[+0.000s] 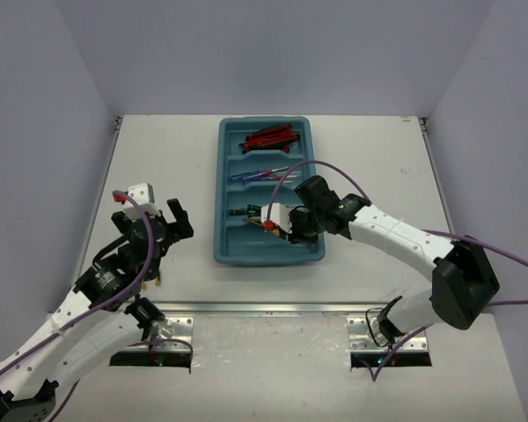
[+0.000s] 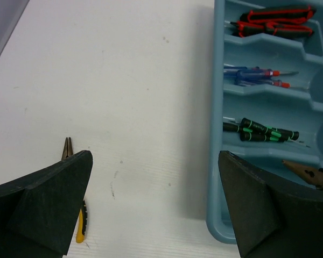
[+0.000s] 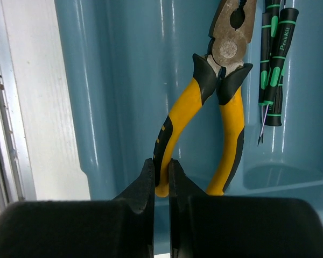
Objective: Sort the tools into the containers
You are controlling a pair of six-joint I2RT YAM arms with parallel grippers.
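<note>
With right claw (image 3: 160,164) pinching one pliers (image 3: 230,115) handle, lower flat into tray's (image 3: 113,80) six-o'clock compartment, clear of green screwdrivers (image 3: 273,70); left claw (image 2: 155,156) spread, moving.

This is a robotics lab, laid out as a bare test booth: a white table (image 1: 167,158) is closed in by plain pale walls (image 1: 264,53) along its far, left and right edges. The left arm (image 1: 88,334) and right arm (image 1: 405,237) of a robot are bolted on metal plates (image 1: 180,332) at the near edge, trailing purple cables (image 1: 310,162). A blue tray (image 1: 221,185) holds screwdrivers (image 2: 261,130) and pliers (image 3: 226,107)
</note>
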